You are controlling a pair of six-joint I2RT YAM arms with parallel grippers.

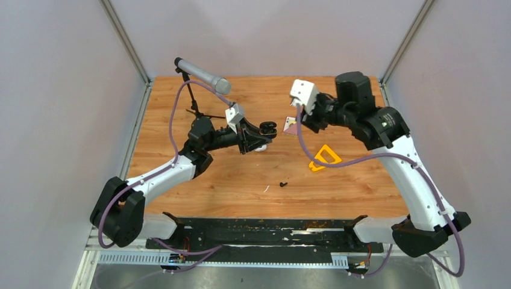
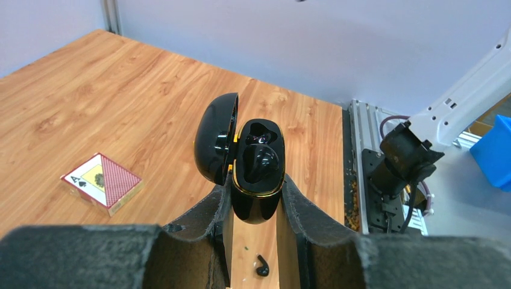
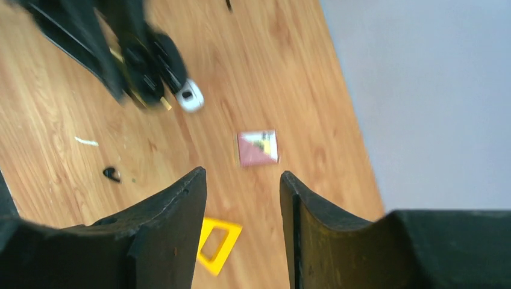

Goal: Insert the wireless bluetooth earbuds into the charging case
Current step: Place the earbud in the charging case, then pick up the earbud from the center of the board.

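The left pincer (image 2: 256,183) is clamped on the case (image 2: 256,208), one finger against each side, holding it clear of the table (image 2: 120,96). The lid (image 2: 215,144) hangs open on the pincer's left. A seated earbud (image 2: 260,164), black, fills the socket nearer the fingers. The far socket shows only dark gloss, and whether it is filled cannot be told.

A loose earbud (image 2: 262,265), also black, lies on the table straight below the gap between the left pincer's fingers.

The right pincer (image 3: 241,208) is partly open and holds nothing. From it, the loose earbud lies out past its left finger, well apart. The card deck (image 3: 258,147) lies beyond the gap. A yellow frame (image 3: 214,247) lies just beside its left finger.
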